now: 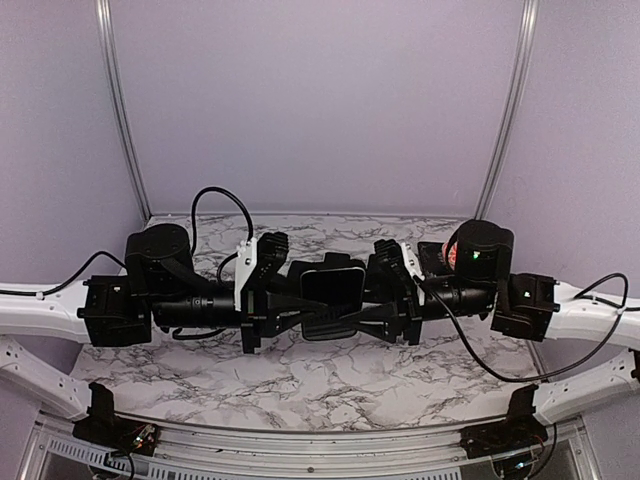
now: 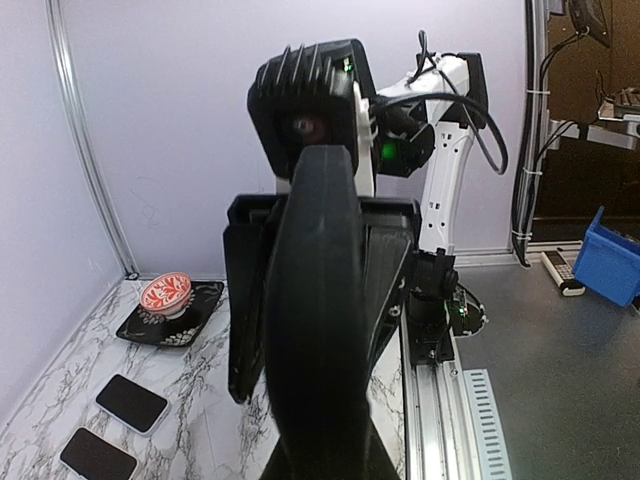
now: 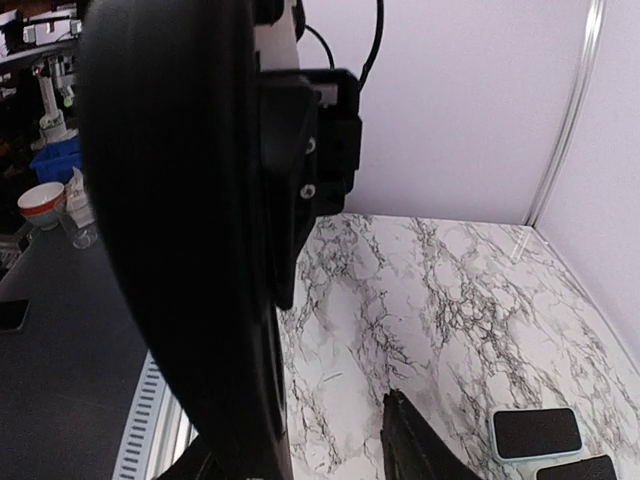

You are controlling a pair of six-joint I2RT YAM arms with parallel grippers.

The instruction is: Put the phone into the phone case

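Note:
A black phone case (image 1: 333, 287) hangs above the table between my two grippers. From above it shows a dark glossy face with a thin pale rim. I cannot tell the phone apart from it. In the left wrist view the case (image 2: 318, 300) stands edge-on, and my left gripper (image 2: 320, 445) is shut on its lower end. In the right wrist view the case (image 3: 180, 230) fills the left side. My right gripper (image 3: 335, 425) is open. One of its fingers (image 3: 412, 445) stands apart from the case, with marble showing in the gap.
Two dark phones with pale rims (image 2: 132, 403) (image 2: 97, 455) lie flat on the marble table (image 1: 330, 385); the right wrist view shows them too (image 3: 535, 432). A black tray (image 2: 200, 305) with a red-and-white bowl (image 2: 166, 293) sits by the back wall.

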